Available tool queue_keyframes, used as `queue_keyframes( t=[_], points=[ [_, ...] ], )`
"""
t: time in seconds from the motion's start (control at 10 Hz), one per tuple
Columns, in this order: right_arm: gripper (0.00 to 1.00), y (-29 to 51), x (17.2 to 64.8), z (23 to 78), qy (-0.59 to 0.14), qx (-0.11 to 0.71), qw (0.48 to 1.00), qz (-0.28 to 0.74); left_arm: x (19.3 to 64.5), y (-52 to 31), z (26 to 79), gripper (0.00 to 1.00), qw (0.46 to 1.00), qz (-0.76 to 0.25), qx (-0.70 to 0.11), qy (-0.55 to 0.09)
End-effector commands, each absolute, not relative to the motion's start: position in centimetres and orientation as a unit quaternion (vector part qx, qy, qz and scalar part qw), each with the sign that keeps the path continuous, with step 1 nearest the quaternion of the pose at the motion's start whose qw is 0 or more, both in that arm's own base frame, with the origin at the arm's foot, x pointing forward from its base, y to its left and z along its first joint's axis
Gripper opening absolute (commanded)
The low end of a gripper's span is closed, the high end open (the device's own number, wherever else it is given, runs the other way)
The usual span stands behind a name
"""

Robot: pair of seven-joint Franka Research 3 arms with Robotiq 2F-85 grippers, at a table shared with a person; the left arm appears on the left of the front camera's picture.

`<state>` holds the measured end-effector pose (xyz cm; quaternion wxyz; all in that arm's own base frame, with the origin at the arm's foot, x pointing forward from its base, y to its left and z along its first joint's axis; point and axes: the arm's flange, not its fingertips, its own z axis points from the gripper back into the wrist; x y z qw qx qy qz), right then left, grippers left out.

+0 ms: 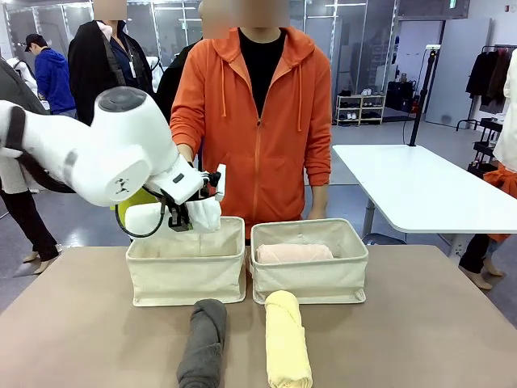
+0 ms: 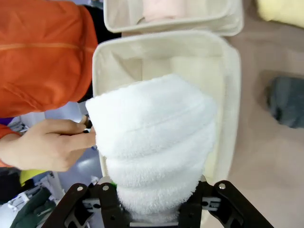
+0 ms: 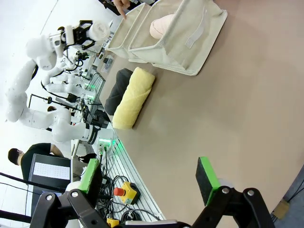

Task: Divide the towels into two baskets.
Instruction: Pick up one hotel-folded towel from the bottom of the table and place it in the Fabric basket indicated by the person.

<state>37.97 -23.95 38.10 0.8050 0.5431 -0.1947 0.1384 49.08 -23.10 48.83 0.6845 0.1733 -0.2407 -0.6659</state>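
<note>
My left gripper [image 1: 196, 204] is shut on the white towel [image 1: 207, 215], holding it just above the left basket [image 1: 186, 275]. In the left wrist view the white towel [image 2: 152, 142] hangs over that basket [image 2: 232, 95], and the person's hand [image 2: 47, 145] is at the basket's rim. The pink towel [image 1: 294, 253] lies in the right basket [image 1: 310, 279]. The dark grey towel [image 1: 203, 346] and the yellow towel [image 1: 287, 339] lie on the table in front of the baskets. My right gripper [image 3: 149, 179] stands open above bare table, far from the yellow towel [image 3: 133, 97].
A person in an orange hoodie [image 1: 258, 121] stands close behind the baskets. The brown table [image 1: 436, 323] has free room to the right and left of the towels. A white table [image 1: 420, 190] stands farther back on the right.
</note>
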Motion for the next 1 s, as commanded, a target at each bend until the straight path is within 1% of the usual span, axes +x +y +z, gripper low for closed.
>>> queue_keyframes(
  t=[0.0,0.2,0.5,0.7,0.8,0.9],
  points=[
    [1.0,-23.9,37.9,38.4,-0.198,0.546,0.802,0.139,52.7,-23.2,46.9,0.43,0.679,-0.676,0.164,-0.235],
    [1.0,-23.9,37.9,38.4,-0.198,0.546,0.802,0.139,55.6,-23.1,44.1,0.43,0.67,-0.674,0.194,-0.246],
    [1.0,-23.9,37.9,38.4,-0.198,0.546,0.802,0.139,58.0,-24.5,41.4,0.43,0.669,-0.68,0.197,-0.226],
    [1.0,-23.9,37.9,38.4,-0.198,0.546,0.802,0.139,59.1,-24.9,40.3,0.43,0.675,-0.682,0.185,-0.213],
    [1.0,-23.9,37.9,38.4,-0.198,0.546,0.802,0.139,59.4,-25.1,40.0,0.71,0.68,-0.678,0.178,-0.214],
    [1.0,-23.9,37.9,38.4,-0.198,0.546,0.802,0.139,59.4,-25.2,40.0,0.78,0.679,-0.681,0.177,-0.212]
  ],
)
